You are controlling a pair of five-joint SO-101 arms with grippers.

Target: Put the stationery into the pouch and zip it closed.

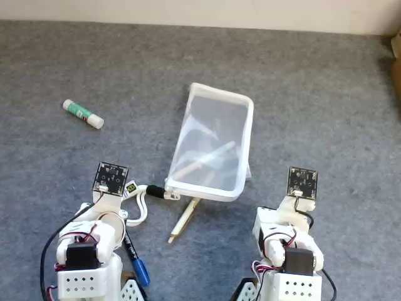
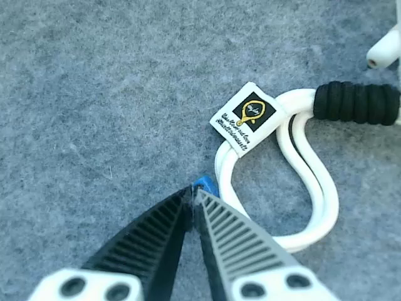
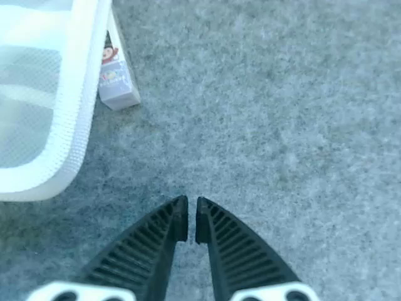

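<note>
The translucent white pouch (image 1: 213, 147) lies mid-table, with a pale stick-like item showing through its mesh. Its white cord loop (image 2: 313, 207) with a black bead (image 2: 357, 103) and a label (image 2: 246, 117) lies just ahead of my left gripper (image 2: 191, 197), which is shut and empty above a blue pen tip (image 2: 205, 185). The blue pen (image 1: 135, 260) lies beside the left arm. A wooden pencil (image 1: 185, 219) pokes out from under the pouch's near edge. A glue stick (image 1: 83, 114) lies far left. My right gripper (image 3: 191, 216) is slightly open over bare carpet, near the pouch corner (image 3: 44, 106) and a small eraser (image 3: 116, 78).
Grey carpet (image 1: 326, 94) covers the table, with open room to the right of and behind the pouch. A brown edge (image 1: 396, 56) shows at the far right.
</note>
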